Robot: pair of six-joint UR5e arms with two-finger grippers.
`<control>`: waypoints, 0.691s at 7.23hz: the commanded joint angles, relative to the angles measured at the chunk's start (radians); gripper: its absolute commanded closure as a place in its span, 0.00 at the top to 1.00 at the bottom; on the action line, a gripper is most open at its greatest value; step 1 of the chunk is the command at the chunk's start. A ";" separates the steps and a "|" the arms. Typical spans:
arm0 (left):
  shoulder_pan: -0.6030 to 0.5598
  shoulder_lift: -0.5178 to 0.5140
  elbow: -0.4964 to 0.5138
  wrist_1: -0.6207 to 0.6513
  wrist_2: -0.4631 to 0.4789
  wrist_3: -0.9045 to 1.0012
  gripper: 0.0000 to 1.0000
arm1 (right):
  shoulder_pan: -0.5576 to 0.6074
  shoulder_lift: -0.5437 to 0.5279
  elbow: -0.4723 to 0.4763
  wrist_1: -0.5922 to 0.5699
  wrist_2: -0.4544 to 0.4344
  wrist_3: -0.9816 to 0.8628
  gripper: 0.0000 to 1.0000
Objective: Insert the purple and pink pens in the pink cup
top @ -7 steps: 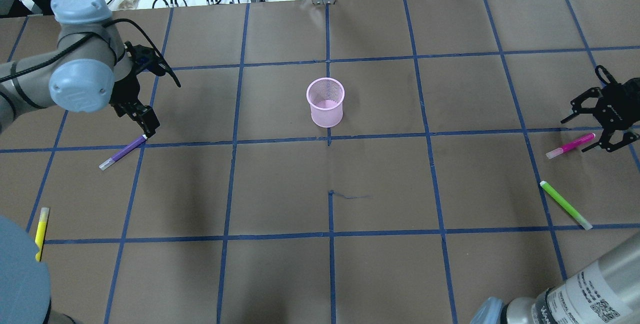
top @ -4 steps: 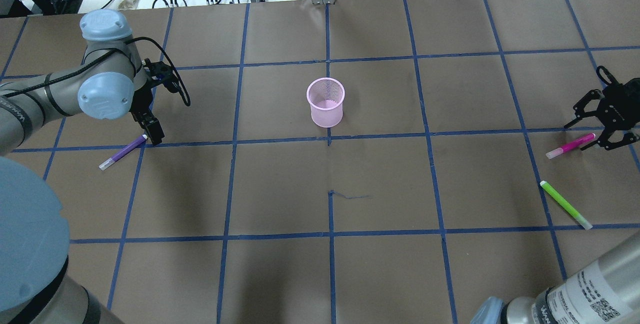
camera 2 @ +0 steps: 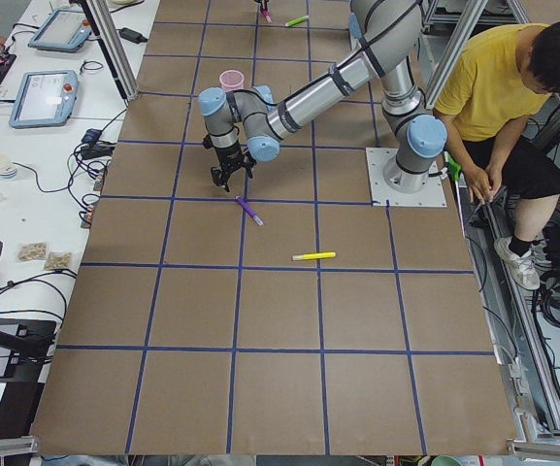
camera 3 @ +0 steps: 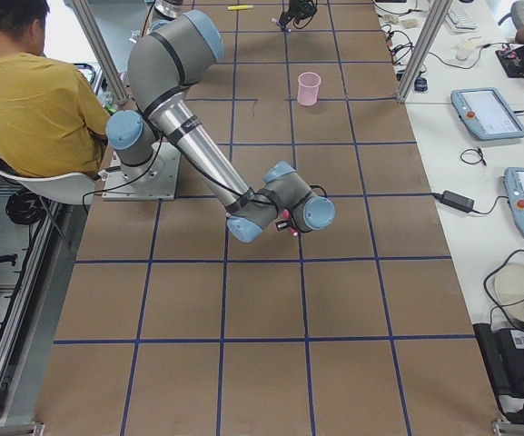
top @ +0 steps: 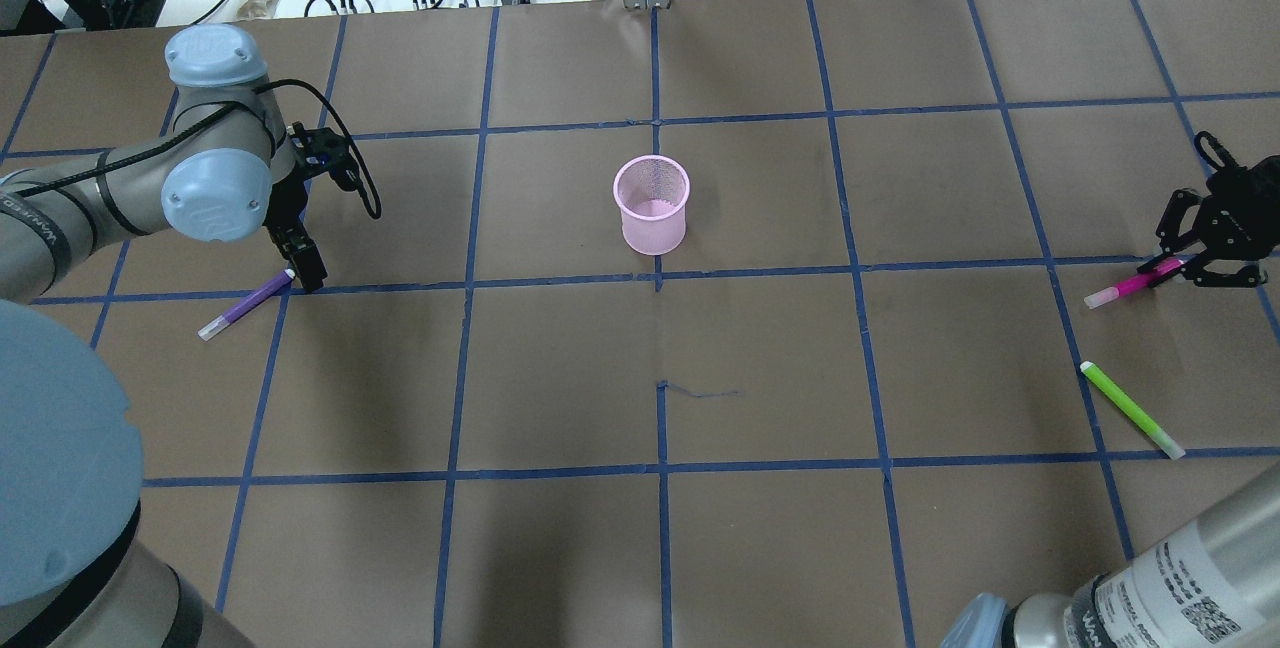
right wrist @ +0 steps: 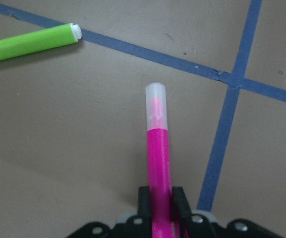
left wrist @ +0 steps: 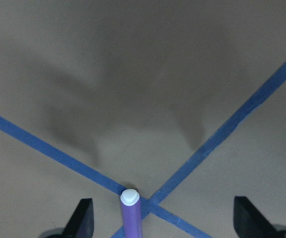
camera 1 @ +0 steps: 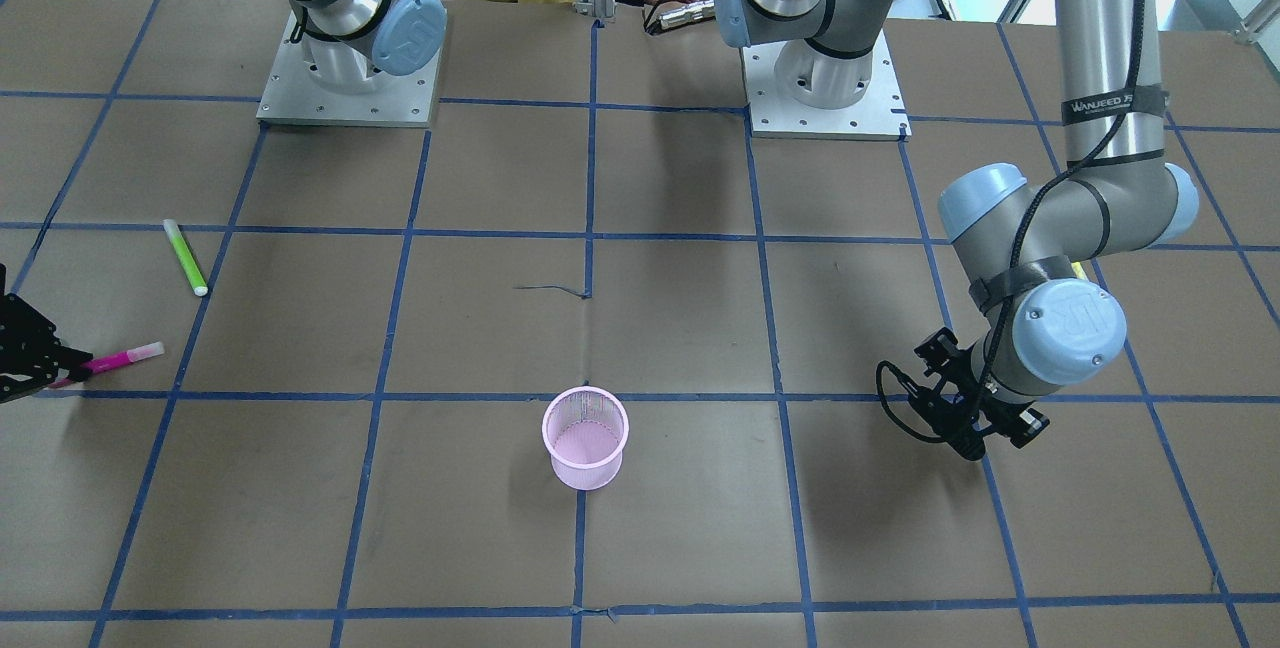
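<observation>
Black "WANJEED" strap (camera 1: 1112, 106), left pincer's (left wrist: 165, 220) arm (camera 1: 1105, 18)

Silver arms (camera 1: 1105, 28) carry pale-blue joint caps (camera 1: 1070, 320), black cables (camera 1: 1018, 240).

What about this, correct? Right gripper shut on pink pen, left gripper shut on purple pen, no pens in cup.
No. The left gripper is open: the left wrist view shows its fingers wide apart either side of the purple pen, not touching it. The right gripper is shut on the pink pen; the pink cup holds no pens.
</observation>
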 commanded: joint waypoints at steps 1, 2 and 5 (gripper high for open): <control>0.015 -0.004 0.000 0.000 -0.007 0.000 1.00 | 0.001 -0.023 -0.007 0.011 -0.024 0.044 0.05; 0.016 -0.004 0.000 0.000 -0.008 -0.001 1.00 | 0.001 -0.098 -0.018 0.020 -0.054 0.164 0.04; 0.026 -0.047 0.000 0.019 0.002 0.014 1.00 | 0.193 -0.319 -0.024 0.023 -0.063 0.540 0.04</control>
